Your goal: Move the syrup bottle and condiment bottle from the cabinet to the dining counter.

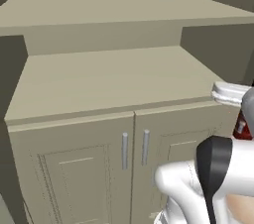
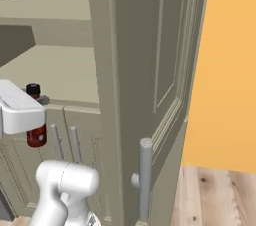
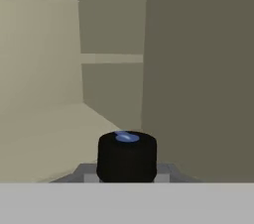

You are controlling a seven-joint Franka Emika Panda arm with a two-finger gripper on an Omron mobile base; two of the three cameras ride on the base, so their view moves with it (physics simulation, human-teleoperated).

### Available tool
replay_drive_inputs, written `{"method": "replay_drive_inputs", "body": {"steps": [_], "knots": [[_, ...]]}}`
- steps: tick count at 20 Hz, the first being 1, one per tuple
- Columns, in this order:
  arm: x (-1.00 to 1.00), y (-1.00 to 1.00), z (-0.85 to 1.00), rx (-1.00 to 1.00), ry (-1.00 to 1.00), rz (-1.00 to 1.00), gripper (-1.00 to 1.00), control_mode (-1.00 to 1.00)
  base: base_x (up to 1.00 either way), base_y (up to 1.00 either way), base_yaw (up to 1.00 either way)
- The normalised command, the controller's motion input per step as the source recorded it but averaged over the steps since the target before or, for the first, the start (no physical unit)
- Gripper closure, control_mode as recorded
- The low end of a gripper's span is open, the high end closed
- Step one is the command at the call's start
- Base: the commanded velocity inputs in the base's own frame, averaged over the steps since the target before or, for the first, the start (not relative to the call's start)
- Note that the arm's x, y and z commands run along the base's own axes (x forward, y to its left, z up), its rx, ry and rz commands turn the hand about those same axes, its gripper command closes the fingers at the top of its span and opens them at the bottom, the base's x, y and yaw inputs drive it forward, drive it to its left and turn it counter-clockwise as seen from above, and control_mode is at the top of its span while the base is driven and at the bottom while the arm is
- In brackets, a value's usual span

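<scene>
Hand view: my pincer (image 3: 127, 172) is clamped on the condiment bottle (image 3: 127, 156), whose black cap rises between the two finger tips, with the cabinet (image 3: 44, 69) interior and its pale shelf beyond. In the right base view I see the same small red bottle (image 2: 36, 135) hanging upright under the white hand (image 2: 20, 107), its black cap above the hand and its red body below, just in front of the lower cabinet doors (image 2: 75, 155) and clear of the shelf (image 2: 60, 75). An open upper cabinet door (image 2: 150, 70) with a silver bar handle (image 2: 145, 180) stands at the right, against an orange wall (image 2: 230, 70) and a wooden floor (image 2: 220, 195). In the left base view both shelves (image 1: 109, 79) lie bare, with two short silver handles (image 1: 135, 148) on the doors beneath.
</scene>
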Motion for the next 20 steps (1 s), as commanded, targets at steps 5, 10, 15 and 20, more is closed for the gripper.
{"method": "replay_drive_inputs", "body": {"steps": [5, 10, 15, 20], "knots": [[0.0, 0.0, 0.0, 0.0, 0.0, 0.0, 1.0, 1.0, -1.0, 0.0, 0.0], [0.0, 0.0, 0.0, 0.0, 0.0, 0.0, 1.0, 1.0, -1.0, 0.0, 0.0], [0.0, 0.0, 0.0, 0.0, 0.0, 0.0, 1.0, 1.0, -0.94, 0.0, -0.02], [0.0, 0.0, 0.0, 0.0, 0.0, 0.0, 1.0, 1.0, -0.17, -0.01, -0.62]]}}
